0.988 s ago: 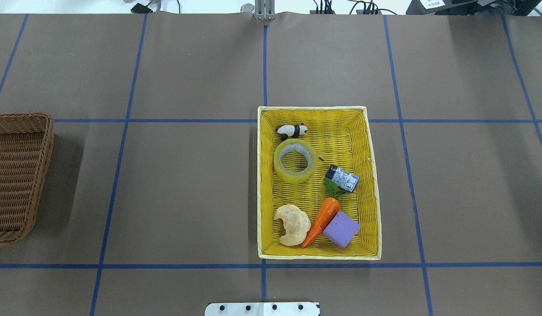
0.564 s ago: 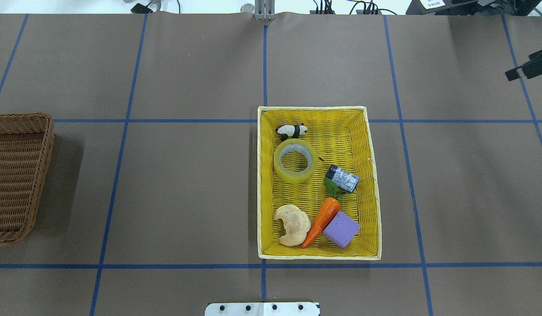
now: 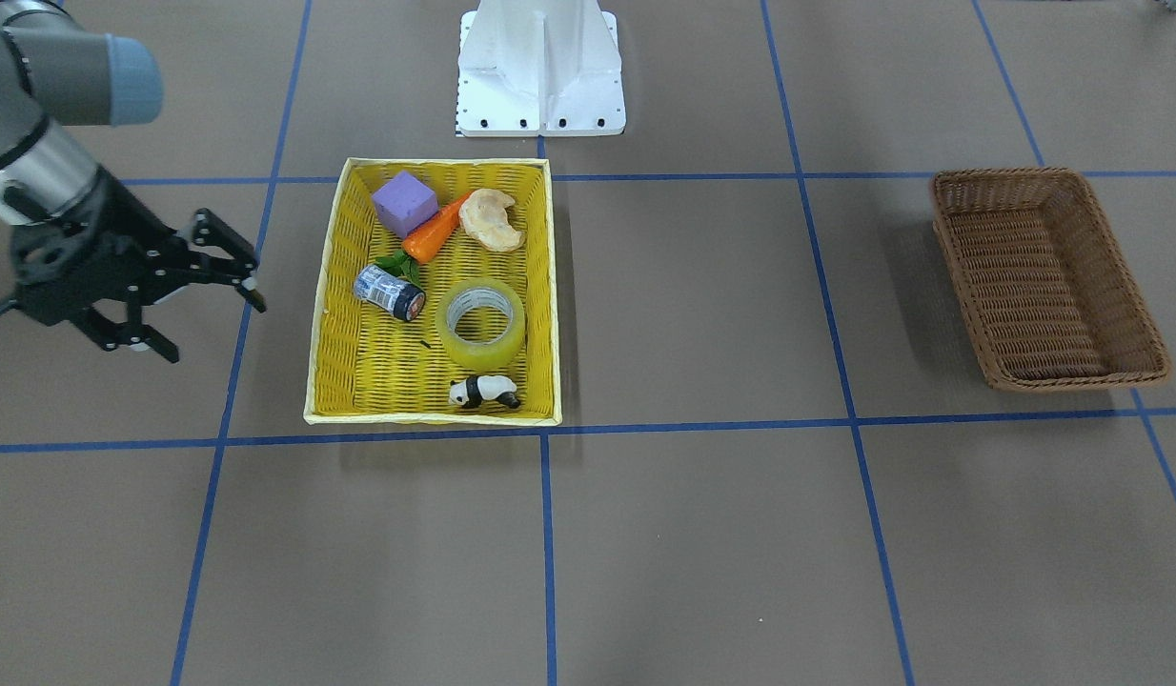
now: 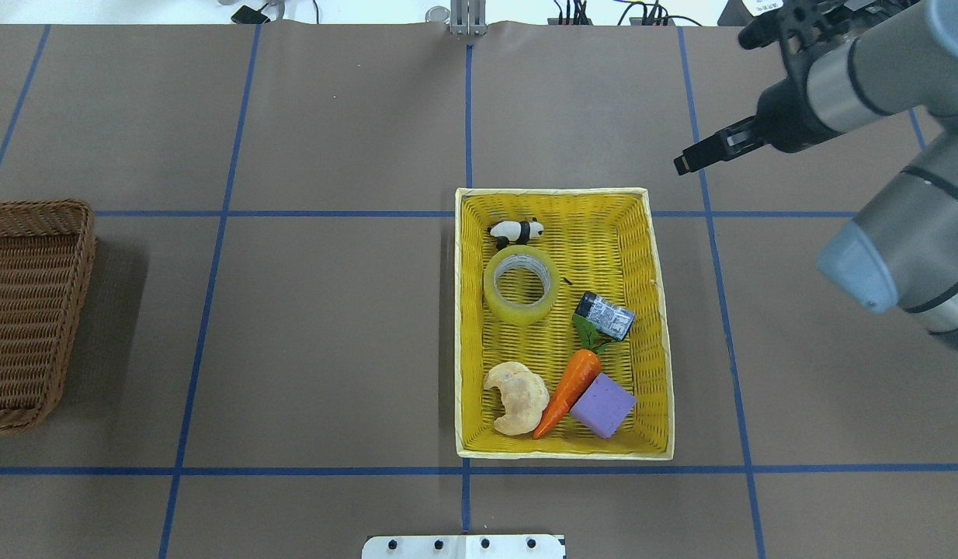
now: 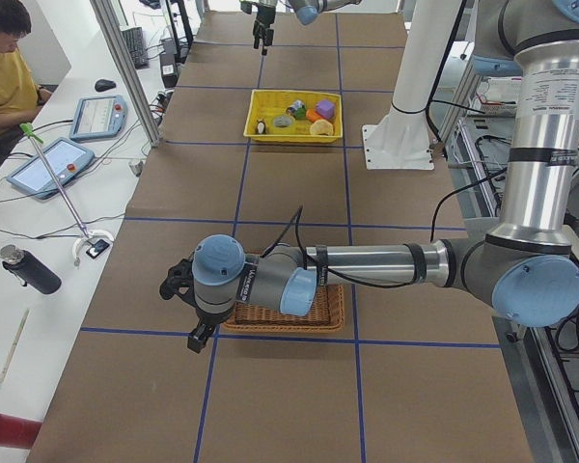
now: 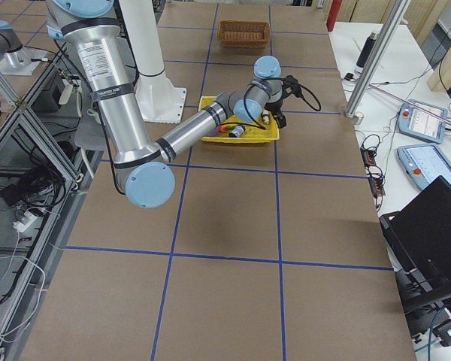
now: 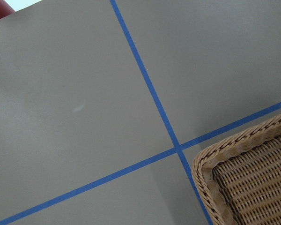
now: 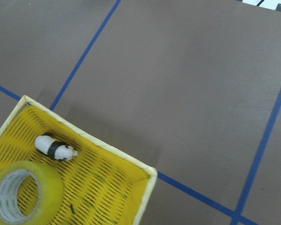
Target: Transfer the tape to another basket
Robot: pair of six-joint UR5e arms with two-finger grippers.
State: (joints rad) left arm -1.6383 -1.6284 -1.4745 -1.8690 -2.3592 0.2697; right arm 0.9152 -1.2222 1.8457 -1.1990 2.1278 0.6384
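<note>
Front view first: the right gripper (image 3: 216, 331) hangs over the table (image 3: 683, 534), off to one side of the yellow basket (image 3: 331, 314). Its fingers are spread wide with nothing between them. The tape (image 3: 481, 354) lies flat inside the yellow basket, toward the end away from the robot. A panda (image 3: 485, 391) sits just beside it and a can (image 3: 388, 292) is near its other side. The carrot (image 3: 435, 233), purple block (image 3: 404, 203) and bread (image 3: 490, 221) are up at the robot's end. The brown basket (image 3: 954, 238) is well apart, way over on the robot's left.

Overhead: same layout. The right arm (image 4: 875, 70) comes in from the right, and one finger points toward the yellow basket's far right corner, outside the rim. The brown basket is cut off at the left edge.

Left side view: the left gripper (image 5: 183, 313) hangs high out past the brown basket, on the side away from the robot. It's spread wide.

Right side view: the right arm's wrist covers part of the yellow basket, so the tape is hard to make out.

Left wrist cam: just table, blue lines (image 7: 145, 79) and a corner of the brown basket.

Right wrist cam: the tape's at bottom left with the panda next to it, both inside a corner of the yellow basket.
</note>
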